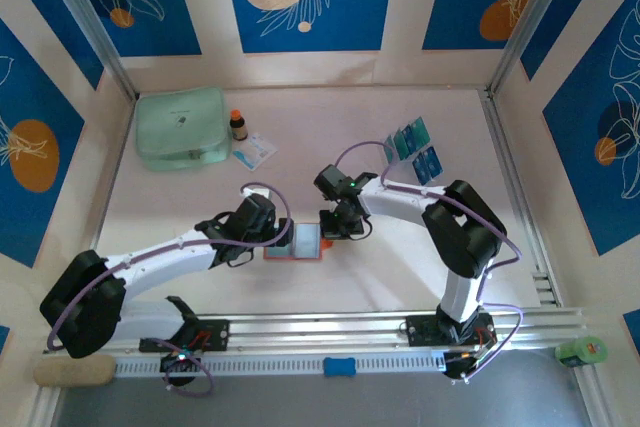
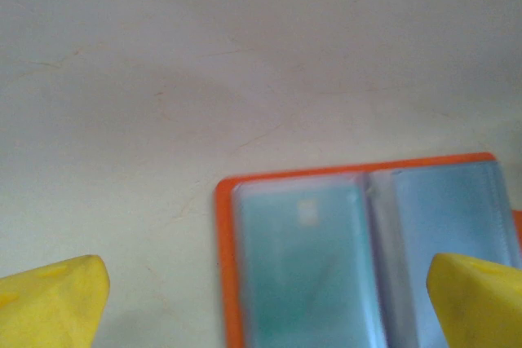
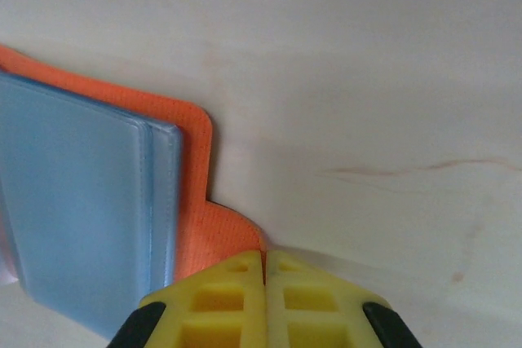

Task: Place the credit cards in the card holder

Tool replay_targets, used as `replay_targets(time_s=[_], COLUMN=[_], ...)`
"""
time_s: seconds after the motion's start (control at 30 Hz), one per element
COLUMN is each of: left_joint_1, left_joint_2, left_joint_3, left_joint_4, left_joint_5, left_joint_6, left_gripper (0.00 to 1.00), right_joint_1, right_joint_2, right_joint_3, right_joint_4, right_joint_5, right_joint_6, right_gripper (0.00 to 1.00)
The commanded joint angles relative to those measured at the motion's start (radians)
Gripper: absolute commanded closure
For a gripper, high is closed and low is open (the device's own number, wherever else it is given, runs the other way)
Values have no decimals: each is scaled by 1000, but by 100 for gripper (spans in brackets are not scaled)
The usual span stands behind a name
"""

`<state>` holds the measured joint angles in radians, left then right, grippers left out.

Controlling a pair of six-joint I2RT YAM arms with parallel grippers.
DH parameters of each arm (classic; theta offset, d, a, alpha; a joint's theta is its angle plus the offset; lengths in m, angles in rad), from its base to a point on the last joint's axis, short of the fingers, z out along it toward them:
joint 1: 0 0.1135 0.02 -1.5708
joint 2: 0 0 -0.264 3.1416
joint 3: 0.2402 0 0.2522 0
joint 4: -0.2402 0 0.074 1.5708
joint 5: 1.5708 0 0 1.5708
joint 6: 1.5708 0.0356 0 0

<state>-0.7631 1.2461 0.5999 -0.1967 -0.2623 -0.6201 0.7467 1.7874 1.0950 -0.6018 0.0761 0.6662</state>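
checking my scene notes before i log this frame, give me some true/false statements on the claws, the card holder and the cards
1. The card holder lies open. True.
2. The left claw is shut. False: its yellow fingers stand wide apart, over the holder.
3. The right claw is closed at the holder's orange tab. True.
4. The loose credit cards lie beside the mint-green zip pouch. False: the cards lie at the far right of the table, the pouch at its far left.
5. A teal card sits inside the holder. True.
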Motion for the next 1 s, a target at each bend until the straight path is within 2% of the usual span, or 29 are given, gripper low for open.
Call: replay_targets(time_s=[0.0, 0.1, 0.13, 0.23, 0.33, 0.63, 0.77, 0.97], left_joint_1=[-1, 0, 0, 0, -1, 1, 1, -1], left_joint_2=[6, 12, 14, 22, 27, 42, 48, 62], left_joint_3=[20, 20, 20, 19, 18, 19, 20, 27], left_joint_4=[18, 23, 26, 33, 37, 52, 58, 65], left_joint_5=[8, 12, 14, 20, 24, 36, 38, 51], left_joint_6=[9, 10, 8, 8, 9, 12, 12, 8], left_gripper=[0, 0, 0, 0, 0, 0, 0, 0], right_joint_1=[-39, -70, -80, -109, -152, -381, -481, -566], right_joint_2=[-62, -88, -95, -123, -178, -255, -213, -117], right_joint_3=[-44, -72, -79, -76, -51, 125, 216, 323], right_joint_4=[-21, -14, -9, -21, -44, -191, -244, -301], right_joint_5=[17, 12, 4, -7, -11, 117, 196, 296], right_joint_6=[-18, -29, -36, -68, -102, -242, -301, -344], right_gripper=[100, 100, 95, 70, 59, 59, 61, 68])
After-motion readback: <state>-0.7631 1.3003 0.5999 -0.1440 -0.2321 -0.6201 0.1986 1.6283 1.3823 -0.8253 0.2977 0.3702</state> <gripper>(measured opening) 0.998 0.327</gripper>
